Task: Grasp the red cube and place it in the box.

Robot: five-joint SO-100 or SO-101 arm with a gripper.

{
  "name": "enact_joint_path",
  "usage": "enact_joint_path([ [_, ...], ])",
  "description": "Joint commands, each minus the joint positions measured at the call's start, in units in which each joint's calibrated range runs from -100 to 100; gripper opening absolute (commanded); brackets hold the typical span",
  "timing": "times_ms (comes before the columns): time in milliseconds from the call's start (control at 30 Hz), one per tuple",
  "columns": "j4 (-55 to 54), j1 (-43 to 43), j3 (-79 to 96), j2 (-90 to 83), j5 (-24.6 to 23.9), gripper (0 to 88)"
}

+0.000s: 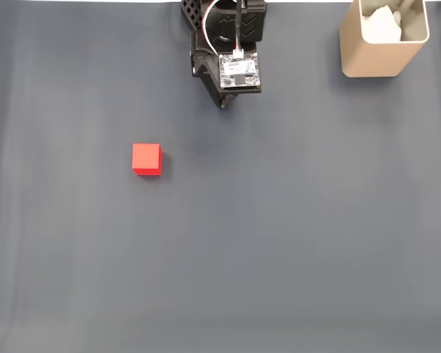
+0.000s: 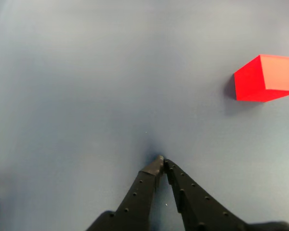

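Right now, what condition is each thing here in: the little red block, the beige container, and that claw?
red cube: resting flat on the grey table, untouched, far from the container.
box: upright, open-topped, white paper-like stuff inside.
gripper: shut, empty, tips together, away from the cube.
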Motion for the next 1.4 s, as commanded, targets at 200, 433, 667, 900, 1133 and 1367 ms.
enact_joint_path([
  [200,0.9,-0.4,0.5,0.1,-0.3,0.3],
  [433,0.9,-0.4,0.5,0.1,-0.2,0.2],
  [667,-0.9,-0.4,0.5,0.1,-0.1,0.2],
  [900,-15.2,-0.6,0.5,0.1,-1.5,0.2],
  [1133,-24.8,-1.6,-3.6,3.5,-2.1,0.2],
  [1367,-29.9,-2.6,-15.0,13.4,-2.9,0.2],
])
